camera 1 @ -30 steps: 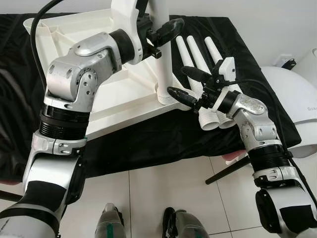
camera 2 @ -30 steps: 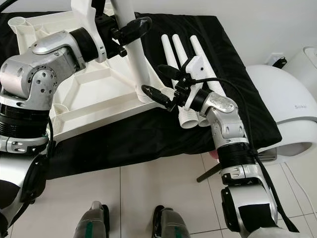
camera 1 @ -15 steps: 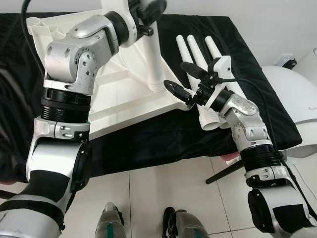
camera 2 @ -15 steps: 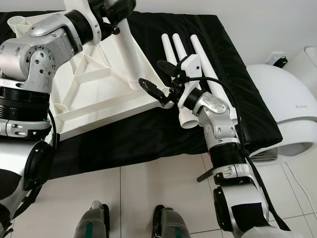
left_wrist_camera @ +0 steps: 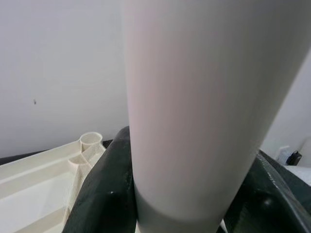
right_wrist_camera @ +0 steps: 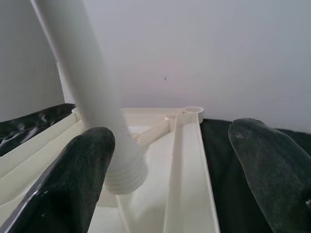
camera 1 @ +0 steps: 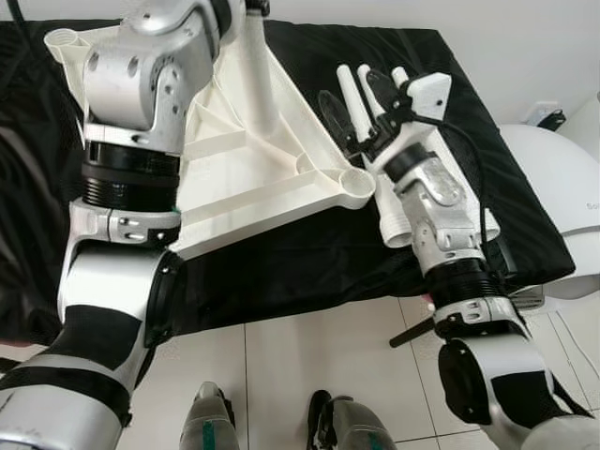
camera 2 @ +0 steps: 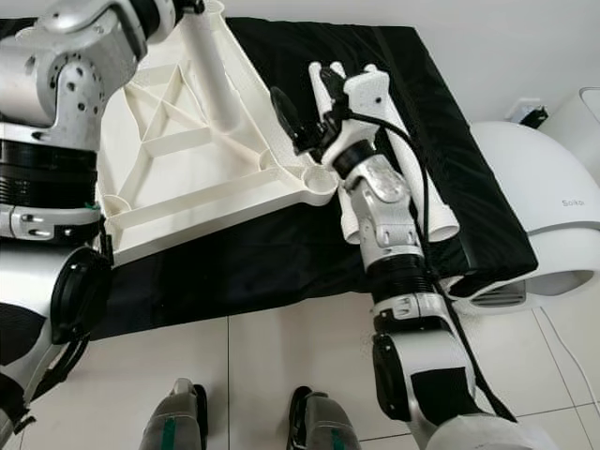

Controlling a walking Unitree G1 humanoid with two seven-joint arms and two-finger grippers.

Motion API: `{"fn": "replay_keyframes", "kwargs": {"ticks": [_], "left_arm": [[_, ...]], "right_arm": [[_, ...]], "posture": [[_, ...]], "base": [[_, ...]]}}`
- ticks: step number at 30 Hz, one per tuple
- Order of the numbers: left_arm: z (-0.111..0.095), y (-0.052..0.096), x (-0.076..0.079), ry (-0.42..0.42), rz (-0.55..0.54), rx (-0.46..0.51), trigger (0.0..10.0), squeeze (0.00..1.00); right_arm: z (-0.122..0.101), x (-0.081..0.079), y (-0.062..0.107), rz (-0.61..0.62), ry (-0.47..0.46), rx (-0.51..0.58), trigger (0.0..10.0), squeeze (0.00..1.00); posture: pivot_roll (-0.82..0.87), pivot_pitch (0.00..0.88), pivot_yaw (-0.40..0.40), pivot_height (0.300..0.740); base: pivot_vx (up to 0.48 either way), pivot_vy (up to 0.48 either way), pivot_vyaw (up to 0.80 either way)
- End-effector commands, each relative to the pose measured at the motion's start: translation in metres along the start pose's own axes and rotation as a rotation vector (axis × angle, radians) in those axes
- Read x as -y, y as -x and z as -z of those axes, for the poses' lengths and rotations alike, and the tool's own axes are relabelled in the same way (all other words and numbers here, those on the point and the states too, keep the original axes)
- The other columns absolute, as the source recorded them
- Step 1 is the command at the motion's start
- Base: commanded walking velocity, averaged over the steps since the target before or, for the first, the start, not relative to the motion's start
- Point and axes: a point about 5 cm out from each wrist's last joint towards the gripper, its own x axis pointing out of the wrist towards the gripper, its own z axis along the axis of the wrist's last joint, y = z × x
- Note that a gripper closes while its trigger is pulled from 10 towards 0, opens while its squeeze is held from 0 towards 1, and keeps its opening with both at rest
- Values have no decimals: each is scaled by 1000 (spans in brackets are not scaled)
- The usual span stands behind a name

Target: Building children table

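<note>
The tabletop (camera 1: 253,178) has stayed in place; left tool (left_wrist_camera: 180,204) still clamps the leg (left_wrist_camera: 194,97), right tool (camera 1: 356,112) gapes empty.

White plastic tabletop (camera 1: 253,169) lies upside down on black cloth, ribbed underside up, round leg sockets at corners. One white tapered leg (camera 1: 255,70) is held above the tabletop toward 12 o'clock. Three loose white legs (camera 2: 436,211) lie side by side at 3 o'clock, wide ends toward 6 o'clock.
</note>
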Motion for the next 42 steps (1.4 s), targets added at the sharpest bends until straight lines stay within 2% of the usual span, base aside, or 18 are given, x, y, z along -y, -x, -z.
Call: {"fn": "replay_keyframes", "kwargs": {"ticks": [1, 4, 6, 9, 17, 22, 31, 37, 42], "left_arm": [[-9, -2, 10, -25, -6, 28, 10000, 0], [-9, -2, 12, -26, -4, 30, 10000, 0], [-11, -4, 19, -19, 3, 34, 10000, 0], [-11, -5, 19, -16, 5, 33, 10000, 0], [-16, -5, 36, -12, 41, 39, 10000, 0], [-18, -6, 37, -13, 54, 45, 10000, 0], [-26, -17, 5, -10, 58, 29, 10000, 0], [-29, -17, -2, -5, 62, 25, 10000, 0], [-32, -18, -5, -5, 71, 25, 10000, 0]], "right_arm": [[2, -6, -4, -29, -15, -4, 10000, 0], [3, -8, -6, -39, -21, -5, 10000, 0], [4, -14, -15, -40, -5, 2, 10000, 0], [4, -15, -16, -39, -2, 3, 10000, 0], [2, -15, -30, -36, 26, -2, 10000, 0], [3, -14, -36, -16, 65, -23, 10000, 0], [-4, -16, -51, -2, 124, -19, 10000, 0], [-11, -21, -59, -11, 119, 2, 10000, 0], [-12, -28, -64, -49, 76, 14, 10000, 0]], "posture": [[125, 156, -71, 740], [125, 156, -71, 740], [126, 153, -72, 740], [128, 150, -72, 740], [136, 143, -74, 740], [138, 141, -74, 740], [139, 143, -69, 740], [140, 150, -70, 740], [146, 157, -74, 740]], "base": [[0, 0, 0], [0, 0, 0], [0, 0, 0], [0, 0, 0], [0, 0, 0], [0, 0, 0], [0, 0, 0], [0, 0, 0], [0, 0, 0]]}}
